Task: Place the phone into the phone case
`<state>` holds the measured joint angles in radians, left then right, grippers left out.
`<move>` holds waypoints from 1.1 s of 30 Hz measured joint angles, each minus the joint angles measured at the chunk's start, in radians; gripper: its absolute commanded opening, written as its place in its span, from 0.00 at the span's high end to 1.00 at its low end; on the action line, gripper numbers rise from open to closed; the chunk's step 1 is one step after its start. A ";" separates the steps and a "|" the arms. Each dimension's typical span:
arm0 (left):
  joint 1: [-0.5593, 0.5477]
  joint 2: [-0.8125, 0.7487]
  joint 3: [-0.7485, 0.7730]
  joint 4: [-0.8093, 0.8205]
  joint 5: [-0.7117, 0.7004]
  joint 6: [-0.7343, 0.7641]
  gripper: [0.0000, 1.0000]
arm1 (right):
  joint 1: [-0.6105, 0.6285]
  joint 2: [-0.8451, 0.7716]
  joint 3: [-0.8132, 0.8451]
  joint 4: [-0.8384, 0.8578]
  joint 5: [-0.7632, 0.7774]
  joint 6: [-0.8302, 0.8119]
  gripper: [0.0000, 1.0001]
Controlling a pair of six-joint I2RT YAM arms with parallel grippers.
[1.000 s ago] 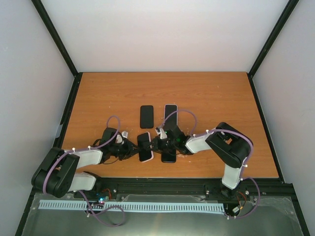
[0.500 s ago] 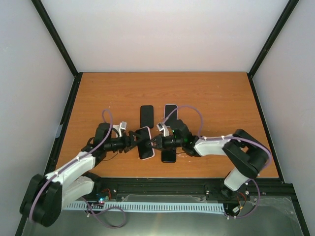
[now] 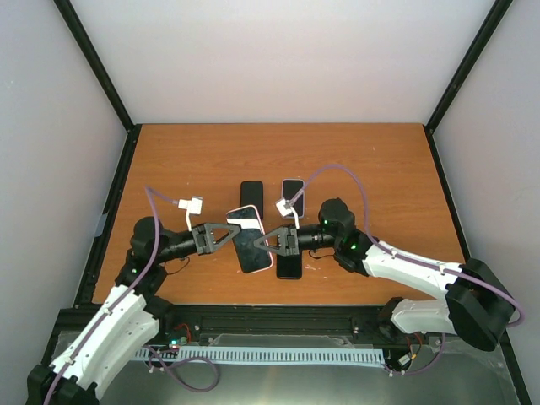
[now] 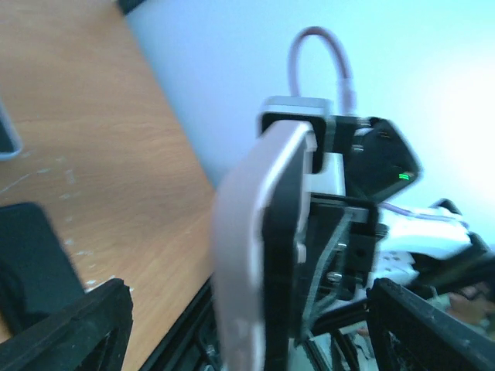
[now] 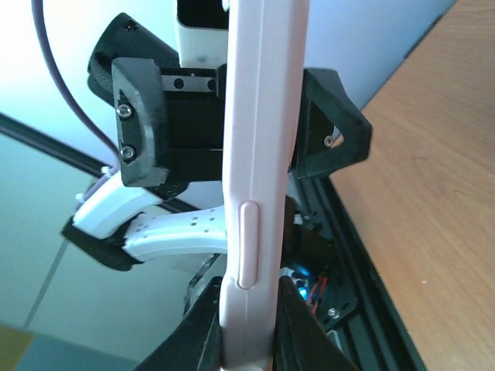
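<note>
Pink case (image 3: pixel 241 212) is held off the wooden table (image 3: pixel 363 160), tilted, between the two grippers. The dark phone (image 3: pixel 251 243) lies inside the case's pale rim.

The right gripper (image 3: pixel 263 243) meets the case at its right long edge, with its jaws pressed onto the case across its thickness. In the right wrist view its fingers (image 5: pixel 199 336) sit hard against both faces, and the side button on that edge faces the camera.

The left gripper (image 3: pixel 229 234) meets the case at its left long edge with its jaws spread wide. In the left wrist view its fingers (image 4: pixel 73 332) stand well out from either face, and whether any pad touches the case I cannot tell.

A dark slab (image 3: pixel 251 191) lies on the table just beyond the case's far end. A pale-rimmed slab (image 3: pixel 293 189) lies beyond the case and to its right. A third slab (image 3: pixel 288 267) lies just right of the case, partly under the right gripper.

Past those slabs, bare wood runs from the case to the table's far edge. Left of the case the wood is open beyond the left arm, and right of the case it is open beyond the right arm. On the near side of the case, the table's edge and the black rail (image 3: pixel 278 321) are close. A purple cable (image 3: pixel 337 173) arches up to the right of the case, over the right wrist
</note>
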<state>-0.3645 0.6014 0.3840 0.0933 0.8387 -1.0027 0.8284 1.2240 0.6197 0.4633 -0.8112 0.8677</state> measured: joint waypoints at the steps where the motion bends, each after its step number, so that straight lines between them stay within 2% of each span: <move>1: 0.000 -0.014 -0.003 0.037 0.017 -0.012 0.23 | 0.000 0.000 0.000 0.016 -0.020 0.016 0.96; 9: 0.000 -0.040 -0.057 0.367 0.105 -0.170 0.46 | -0.003 0.001 -0.051 0.237 -0.135 0.163 0.95; 12: 0.000 -0.037 -0.086 0.463 0.108 -0.230 0.62 | -0.003 -0.004 -0.053 0.243 -0.148 0.173 0.95; 15: 0.000 -0.023 -0.095 0.512 0.106 -0.269 0.77 | -0.003 -0.021 -0.053 0.231 -0.151 0.169 0.93; 20: 0.000 -0.011 -0.093 0.490 0.091 -0.285 0.92 | -0.003 -0.040 -0.052 0.193 -0.148 0.148 0.87; 24: 0.000 -0.016 -0.090 0.411 0.074 -0.265 0.96 | -0.004 -0.041 -0.052 0.147 -0.134 0.134 0.84; 30: 0.000 -0.012 -0.070 0.318 0.063 -0.232 0.99 | -0.004 -0.043 -0.052 0.100 -0.108 0.117 0.92; 31: 0.000 -0.010 -0.064 0.305 0.062 -0.224 0.94 | -0.004 -0.043 -0.052 0.100 -0.105 0.117 0.93; 33: 0.000 -0.006 -0.052 0.287 0.061 -0.211 0.75 | -0.004 -0.043 -0.052 0.106 -0.102 0.121 0.93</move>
<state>-0.3645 0.5949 0.3317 0.3805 0.8997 -1.2137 0.8242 1.1809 0.5674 0.5694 -0.9131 0.9890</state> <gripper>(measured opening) 0.124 0.116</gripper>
